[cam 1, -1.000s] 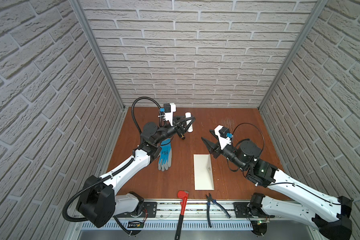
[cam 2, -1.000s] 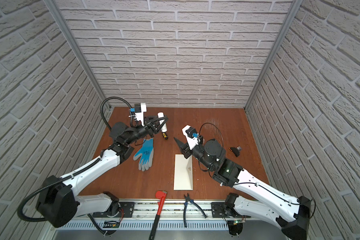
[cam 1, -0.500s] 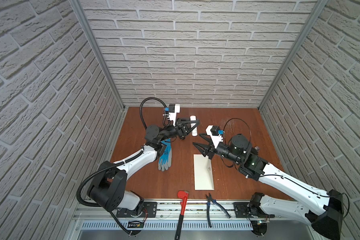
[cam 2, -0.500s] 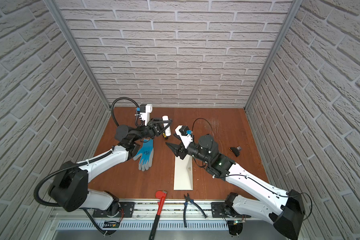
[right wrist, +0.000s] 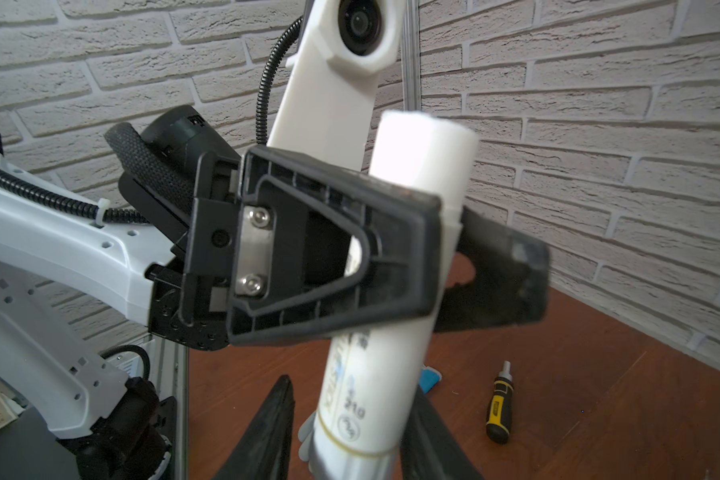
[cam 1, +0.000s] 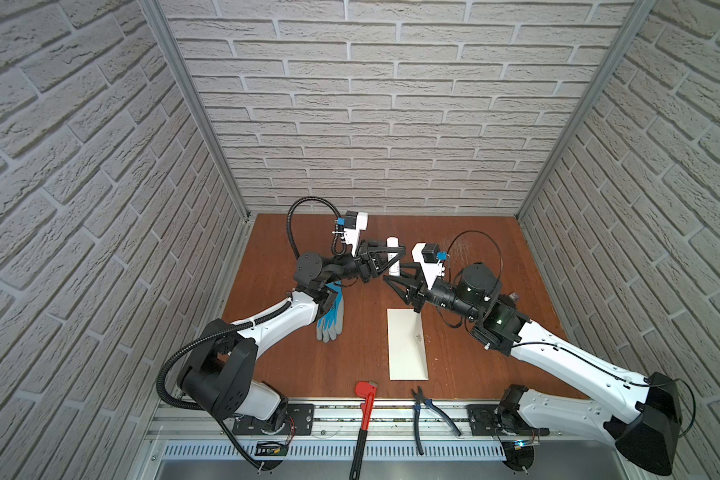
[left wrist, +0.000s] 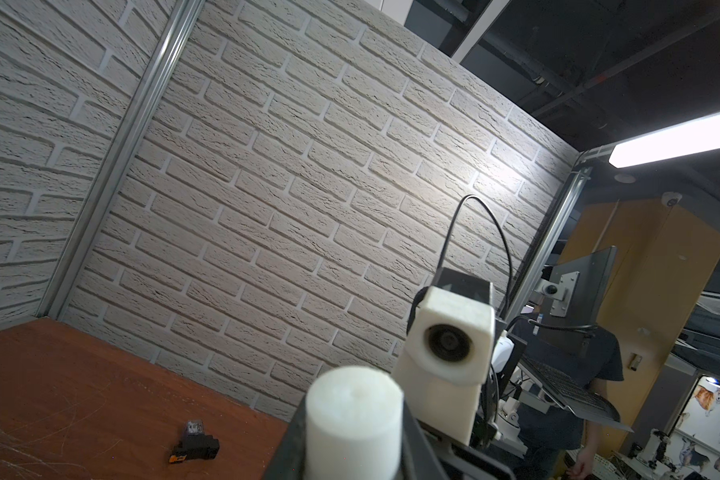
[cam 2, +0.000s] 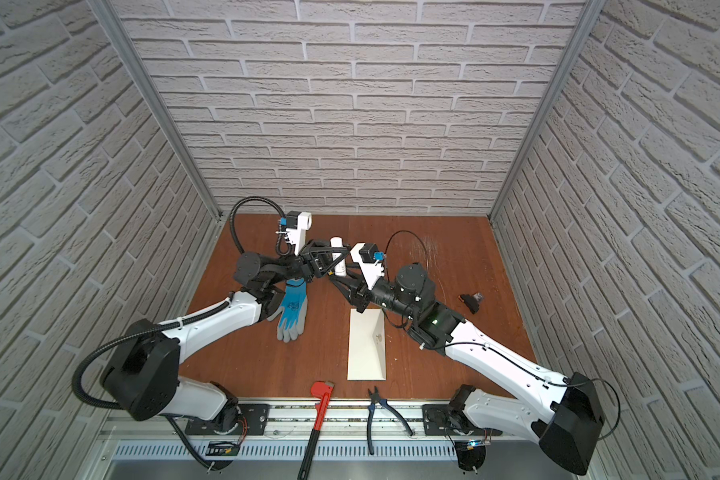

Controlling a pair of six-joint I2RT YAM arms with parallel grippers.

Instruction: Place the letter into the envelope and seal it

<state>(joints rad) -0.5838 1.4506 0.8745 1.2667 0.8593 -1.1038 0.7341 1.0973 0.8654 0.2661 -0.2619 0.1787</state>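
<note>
The cream-white envelope [cam 1: 406,345] [cam 2: 366,345] lies flat on the brown table in both top views, near the front. The letter is hidden. Above the table's back middle, my left gripper [cam 1: 395,258] [left wrist: 354,457] is shut on a white glue stick tube [cam 1: 393,248] [cam 2: 337,249] [left wrist: 354,419] [right wrist: 395,332], gripping it near its upper part. My right gripper [cam 1: 391,275] [right wrist: 350,415] straddles the tube's lower end. One of its fingers [right wrist: 429,449] lies against the tube, and a gap shows at the opposite one.
A blue-and-grey glove [cam 1: 331,320] lies left of the envelope. A red pipe wrench [cam 1: 364,407] and pliers [cam 1: 427,411] rest at the front rail. A small black part [cam 2: 470,300] sits at the right. A yellow-black screwdriver [right wrist: 499,411] lies on the table.
Both arms have come together over the back middle. The right gripper has moved left up to the tube, and its jaws have narrowed round the lower end. The left grip is unchanged.
</note>
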